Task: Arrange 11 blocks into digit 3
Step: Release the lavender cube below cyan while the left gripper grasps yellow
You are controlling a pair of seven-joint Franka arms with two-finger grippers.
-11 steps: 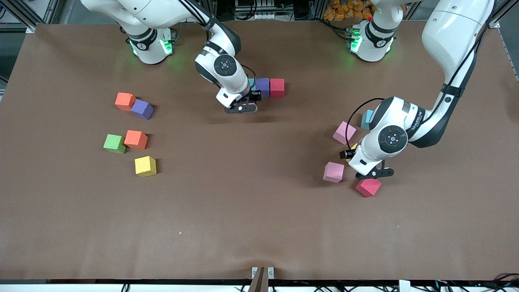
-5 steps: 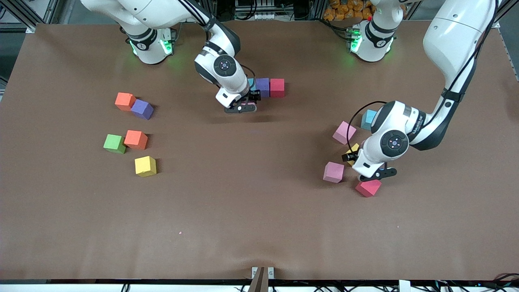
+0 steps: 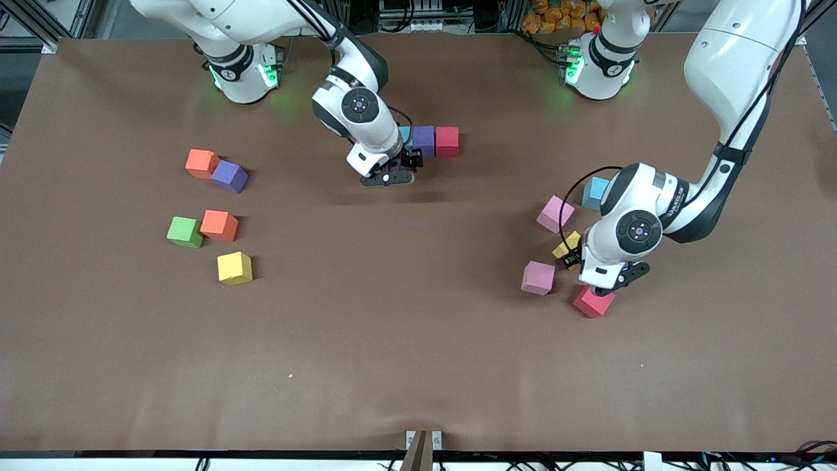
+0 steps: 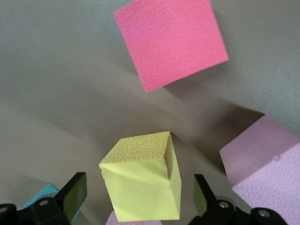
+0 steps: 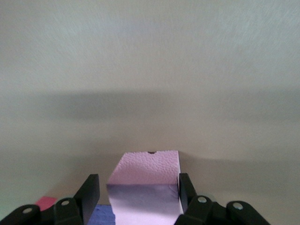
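From the front, you are seeing the right gripper [image 3: 390, 175] hanging by the purple block [image 3: 424, 140] and red block [image 3: 447, 141].

Left wrist: the left gripper [image 4: 140, 199] is gaping, the yellow block [image 4: 143, 185] lying between its jaws, untouched.

Right wrist: the pink block [image 5: 145, 187] is sitting between released jaws.

Under my left wrist the yellow foam-like cube [image 4: 143, 180] and the red foam-like cube [image 4: 171, 42] show a matt, finely pebbled skin, and the pale pink foam-like cube [image 5: 145, 185] between my right black plastic fingers [image 5: 90, 192] has the same grainy, dull surface. The brown tabletop covering [image 3: 405, 314] looks matt and smooth, faintly rippled near its front edge. My white arm shells [image 3: 732, 59] are glossy, smooth plastic.
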